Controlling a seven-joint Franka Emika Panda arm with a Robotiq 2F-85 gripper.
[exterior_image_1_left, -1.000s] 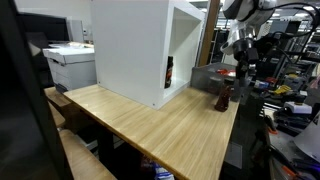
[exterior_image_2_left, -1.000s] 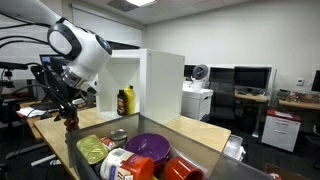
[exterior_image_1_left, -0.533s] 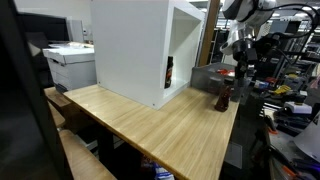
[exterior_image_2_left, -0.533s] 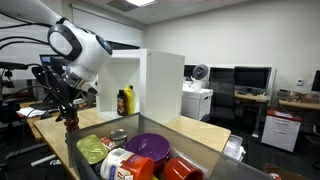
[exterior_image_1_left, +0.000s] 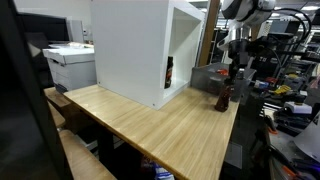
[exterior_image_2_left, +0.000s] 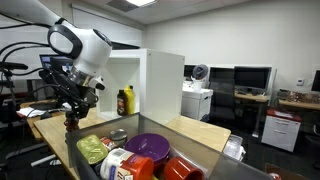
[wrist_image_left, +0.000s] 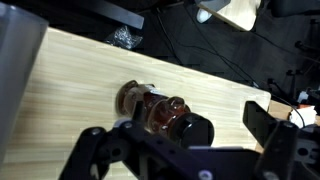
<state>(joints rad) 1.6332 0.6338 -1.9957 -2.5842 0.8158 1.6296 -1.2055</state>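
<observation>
Pincer (wrist_image_left: 180, 145) hovers above a dark bottle (wrist_image_left: 160, 108), fingers apart, nothing gripped. The dark bottle stands upright on its own base on the wooden bench (exterior_image_1_left: 150, 125), near the open white cabinet (exterior_image_1_left: 130, 45).

White cabinet (exterior_image_1_left: 130, 50), purple bowl (exterior_image_2_left: 150, 145), printer (exterior_image_1_left: 70, 62)

Opposed exterior views; wrist above bottle (wrist_image_left: 160, 112)

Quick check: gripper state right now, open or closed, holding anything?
Gripper: open, holding nothing; its fingers are spread wide in the wrist view, above the dark bottle that stands on the wooden table.
</observation>
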